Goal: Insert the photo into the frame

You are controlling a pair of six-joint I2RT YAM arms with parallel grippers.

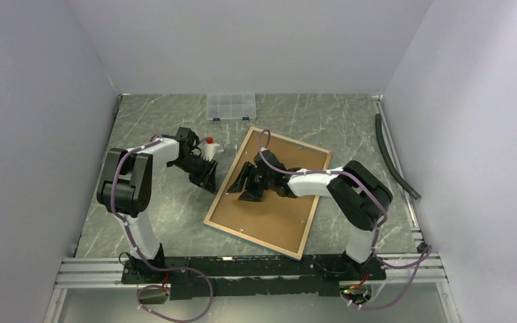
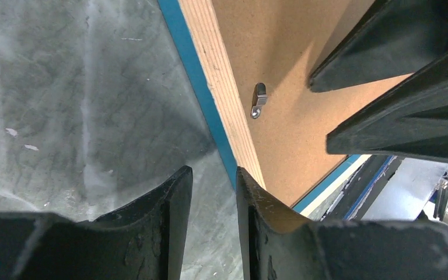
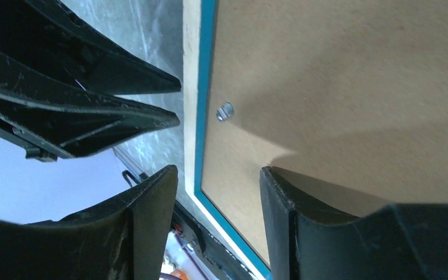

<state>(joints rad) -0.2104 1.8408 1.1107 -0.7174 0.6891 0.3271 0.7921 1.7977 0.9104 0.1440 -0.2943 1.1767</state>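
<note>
Light: bright & even, from above.
Shadows: soft dark patch on brown board (image 3: 326,70) just past right gripper (image 3: 219,170); another on table (image 2: 93,116) just ahead of left gripper (image 2: 213,170).
Glare: pale shiny streaks on table, left of left gripper.
Blur: wrist pics fuzzy near fingers; top pic sharp.

From where you sit, the frame (image 2: 224,87) shows its back. The rim is pale bare wood with a straight visible grain, and its outer edge carries a smooth, even blue coat. The backing board (image 2: 291,46) inside it is brown pressed fibre, matt and finely speckled. The small clip (image 2: 259,100) on it is bright metal. The surface (image 2: 81,105) is grey-green and marbled, with a dull sheen. The left fingers (image 2: 169,233) and right fingers (image 3: 151,233) are matt black plastic, scuffed pale in places.
</note>
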